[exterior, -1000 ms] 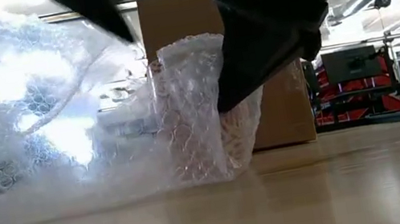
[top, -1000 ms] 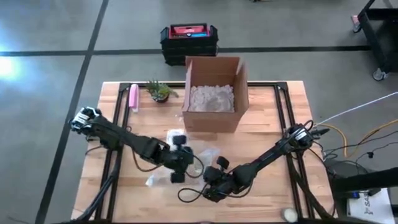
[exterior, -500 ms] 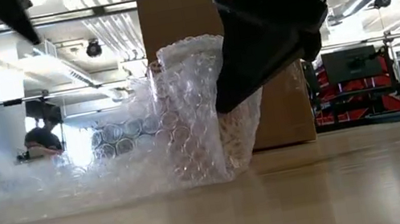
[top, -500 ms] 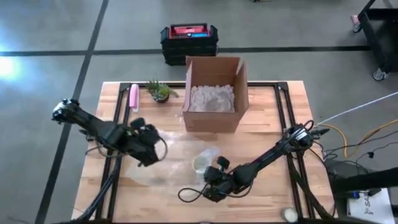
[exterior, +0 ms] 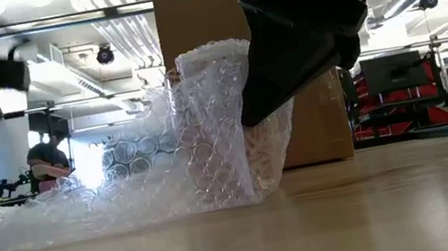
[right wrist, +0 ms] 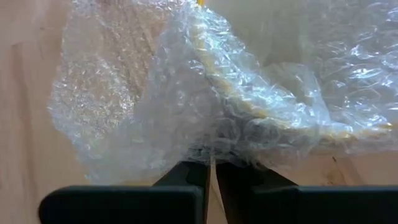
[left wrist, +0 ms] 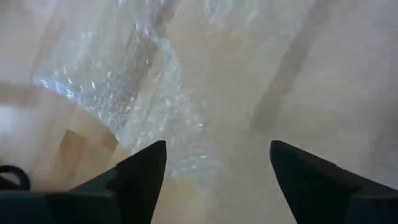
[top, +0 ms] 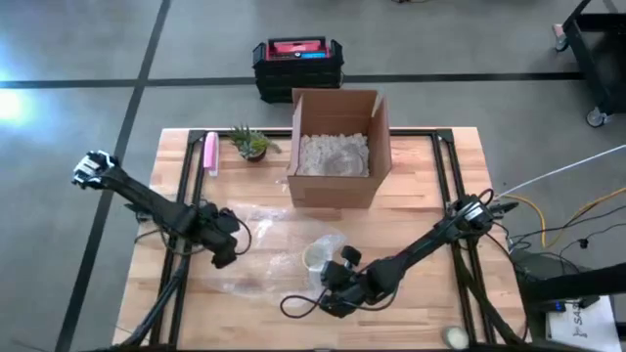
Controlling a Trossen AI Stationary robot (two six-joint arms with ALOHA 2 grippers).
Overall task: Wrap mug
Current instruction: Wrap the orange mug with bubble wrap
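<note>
Now my left gripper is spread, sheet dropped | right gripper pinches bubble wrap on mug | wrap undone, redo fold

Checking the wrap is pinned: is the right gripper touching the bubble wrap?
Touching. The right wrist view shows the right gripper shut on a fold of bubble wrap.

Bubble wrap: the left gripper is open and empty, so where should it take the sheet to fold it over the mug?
Probably the loose flat edge of the bubble wrap nearest the left gripper, coming from the table's left side. That part lies slack on the table, away from the mug, while the right gripper pinches the wrap on the mug's other side.
</note>
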